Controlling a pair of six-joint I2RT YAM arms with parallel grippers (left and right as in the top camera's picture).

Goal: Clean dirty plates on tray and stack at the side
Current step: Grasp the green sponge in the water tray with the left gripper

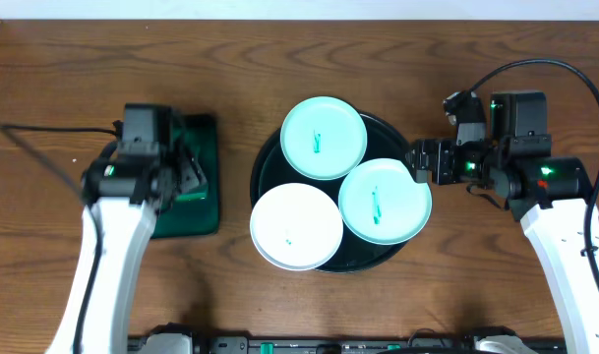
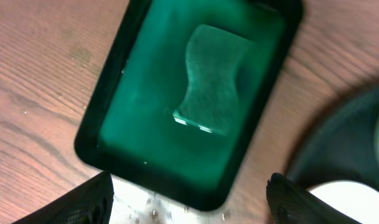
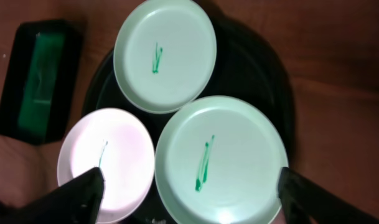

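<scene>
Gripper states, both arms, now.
Left gripper: open, empty, above the green tray.
Right gripper: open, empty, by a mint plate.

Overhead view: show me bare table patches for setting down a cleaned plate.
Free: wood along the far edge behind the black tray; the near strip in front of it, between the arms. Tight: the gap between green tray and black tray. Crowded: the black tray, filled by three plates, right gripper at its right rim.
</scene>
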